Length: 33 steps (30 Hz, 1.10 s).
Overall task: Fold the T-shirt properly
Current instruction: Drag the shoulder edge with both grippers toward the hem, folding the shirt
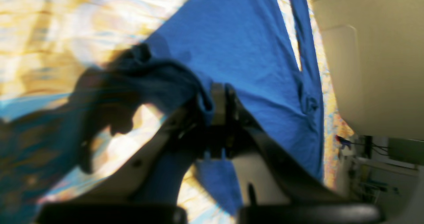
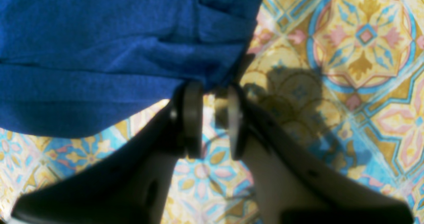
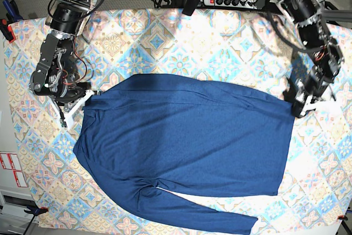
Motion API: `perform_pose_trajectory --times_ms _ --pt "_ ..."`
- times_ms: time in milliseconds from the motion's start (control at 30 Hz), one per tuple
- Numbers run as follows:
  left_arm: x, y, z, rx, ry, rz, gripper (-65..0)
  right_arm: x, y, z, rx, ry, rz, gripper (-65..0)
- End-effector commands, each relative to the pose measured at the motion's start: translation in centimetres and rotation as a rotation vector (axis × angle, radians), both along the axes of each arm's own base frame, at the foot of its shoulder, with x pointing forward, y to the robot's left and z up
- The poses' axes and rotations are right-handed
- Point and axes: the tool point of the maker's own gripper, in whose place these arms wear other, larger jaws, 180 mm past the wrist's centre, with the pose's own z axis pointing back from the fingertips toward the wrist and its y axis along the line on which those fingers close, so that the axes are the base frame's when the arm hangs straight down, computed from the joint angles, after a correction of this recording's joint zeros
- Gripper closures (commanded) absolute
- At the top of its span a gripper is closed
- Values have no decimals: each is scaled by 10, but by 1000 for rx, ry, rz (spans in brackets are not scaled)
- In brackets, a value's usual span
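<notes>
A pastel tile-patterned cloth [image 3: 220,42] covers the bench, and the T-shirt [image 3: 187,147] lies spread flat across its middle, one sleeve trailing along the lower edge. At the shirt's left edge in the base view, the right gripper [image 2: 214,95] shows its jaws slightly apart, with the fabric's rim at their tips. At the shirt's right edge, the left gripper [image 1: 220,100] has its jaws pinching a bunched fold of the blue cloth.

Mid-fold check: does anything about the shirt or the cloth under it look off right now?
One sleeve of the T-shirt trails loose along the bottom edge, apart from the body. The left gripper pinches a bunched corner; the right gripper sits slightly open at the other edge. The tablecloth lies flat.
</notes>
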Motion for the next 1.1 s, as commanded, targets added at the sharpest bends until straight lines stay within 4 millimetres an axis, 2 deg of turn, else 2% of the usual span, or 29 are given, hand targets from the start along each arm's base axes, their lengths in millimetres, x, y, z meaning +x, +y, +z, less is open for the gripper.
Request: perform_pose_trajectory --times_ms 0,100,267,367,700,900,1000,1067 --pt "11 9 15 13 -49 12 0 14 -5 16 -12 -57 0 -135" --pt "21 8 16 -11 -57 15 0 12 -6 15 -14 -50 0 -137" --pt "19 7 14 -13 -50 12 0 10 1 13 41 -30 -2 -203" --pt "12 7 7 -14 -31 13 0 12 6 14 76 -39 -4 -237" --pt "6 9 3 -15 -20 19 0 38 20 -4 180 6 -25 -240" --pt "6 8 2 -16 -21 20 0 34 28 -22 222 74 -31 -239" --pt "6 9 3 -15 -22 22 0 31 30 -27 231 94 -32 -188" --pt "6 9 3 -15 -22 22 0 32 30 -27 236 89 -36 -91"
